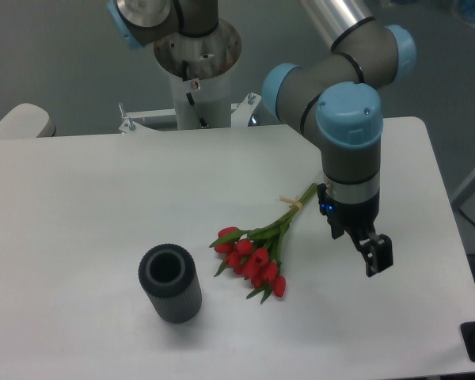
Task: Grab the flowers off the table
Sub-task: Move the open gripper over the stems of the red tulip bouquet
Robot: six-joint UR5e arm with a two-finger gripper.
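Note:
The flowers (257, 252), a small bunch of red tulips with green stems tied by a pale band, lie flat on the white table (79, 206) near its middle, heads toward the front left, stems pointing back right. My gripper (374, 255) hangs to the right of the bunch, apart from it and above the tabletop. It holds nothing. Its fingers show as one dark block from this side, but they are open.
A dark grey ribbed cylinder vase (170, 283) stands upright at the front left of the flowers. The arm's base column (196, 71) rises at the table's back edge. The table's right edge is close to the gripper.

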